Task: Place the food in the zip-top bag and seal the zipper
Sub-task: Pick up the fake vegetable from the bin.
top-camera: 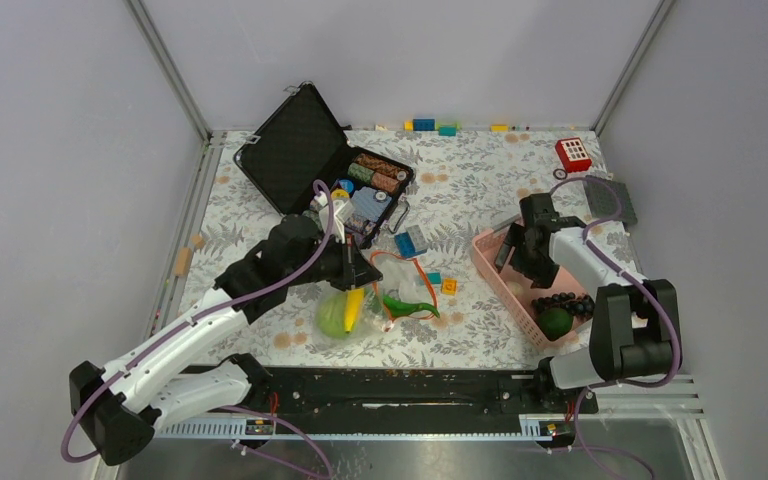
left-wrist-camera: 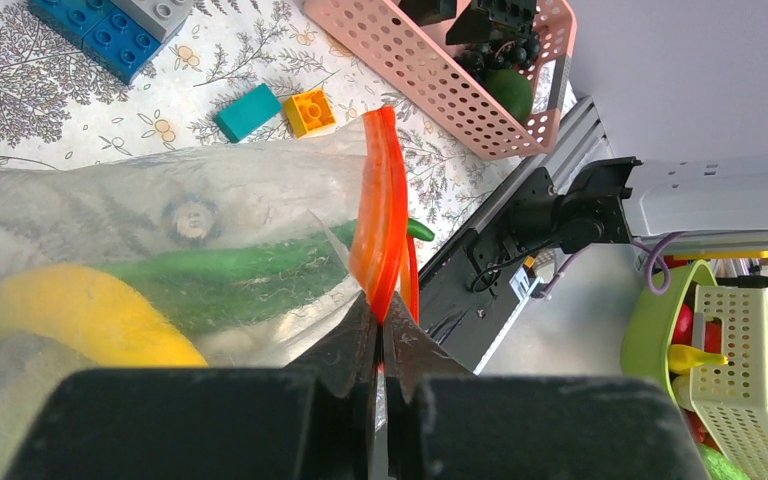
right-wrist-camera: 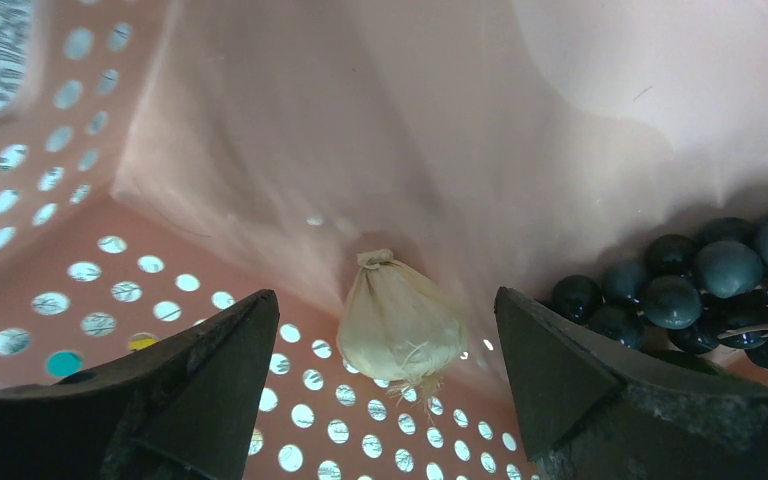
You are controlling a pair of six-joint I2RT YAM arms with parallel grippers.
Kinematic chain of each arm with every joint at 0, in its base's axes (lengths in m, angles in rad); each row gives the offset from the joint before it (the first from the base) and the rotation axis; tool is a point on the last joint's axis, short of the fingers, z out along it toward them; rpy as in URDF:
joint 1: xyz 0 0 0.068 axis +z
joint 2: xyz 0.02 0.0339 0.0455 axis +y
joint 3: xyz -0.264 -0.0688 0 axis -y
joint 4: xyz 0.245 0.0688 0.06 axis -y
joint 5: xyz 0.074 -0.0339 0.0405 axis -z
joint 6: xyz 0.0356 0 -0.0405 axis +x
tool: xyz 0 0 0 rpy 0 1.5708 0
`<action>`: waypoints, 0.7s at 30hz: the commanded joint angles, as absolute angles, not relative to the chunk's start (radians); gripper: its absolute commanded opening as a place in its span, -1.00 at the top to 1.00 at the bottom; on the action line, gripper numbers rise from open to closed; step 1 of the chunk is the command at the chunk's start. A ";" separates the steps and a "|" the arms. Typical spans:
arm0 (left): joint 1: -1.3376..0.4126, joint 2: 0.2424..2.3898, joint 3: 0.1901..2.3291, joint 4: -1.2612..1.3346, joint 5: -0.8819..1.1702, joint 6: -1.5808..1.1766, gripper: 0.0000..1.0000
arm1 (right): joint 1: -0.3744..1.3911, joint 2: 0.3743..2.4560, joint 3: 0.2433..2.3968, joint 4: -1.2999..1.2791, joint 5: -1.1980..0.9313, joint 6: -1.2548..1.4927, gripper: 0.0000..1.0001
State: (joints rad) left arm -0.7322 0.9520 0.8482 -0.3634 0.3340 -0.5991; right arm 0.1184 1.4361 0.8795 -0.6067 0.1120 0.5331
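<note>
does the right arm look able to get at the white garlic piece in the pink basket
Probably yes: on the right arm the jaws stand open either side of the white garlic piece on the pink basket floor, nothing between; dark grapes lie close beside one jaw.

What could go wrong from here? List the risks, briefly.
1. The left jaws pinch only the thin zipper; the loaded zip-top bag might slip free or sag shut.
2. The right jaws straddle the white piece near the basket wall and dark grapes; closing may snag either.
</note>
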 commanded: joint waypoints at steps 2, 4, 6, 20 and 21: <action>-0.732 0.965 0.862 -0.303 0.359 -0.583 1.00 | 0.114 1.462 0.842 -0.600 0.116 0.557 -0.73; -0.732 0.967 0.859 -0.297 0.359 -0.585 1.00 | 0.114 1.467 0.827 -0.586 0.100 0.553 -0.73; -0.732 0.968 0.856 -0.290 0.368 -0.585 1.00 | 0.115 1.472 0.812 -0.574 0.089 0.553 -0.72; -0.732 0.954 0.851 -0.292 0.367 -0.588 1.00 | 0.114 1.486 0.788 -0.541 0.053 0.561 -0.28; -0.732 0.955 0.853 -0.294 0.367 -0.589 1.00 | 0.114 1.480 0.788 -0.540 0.053 0.561 -0.23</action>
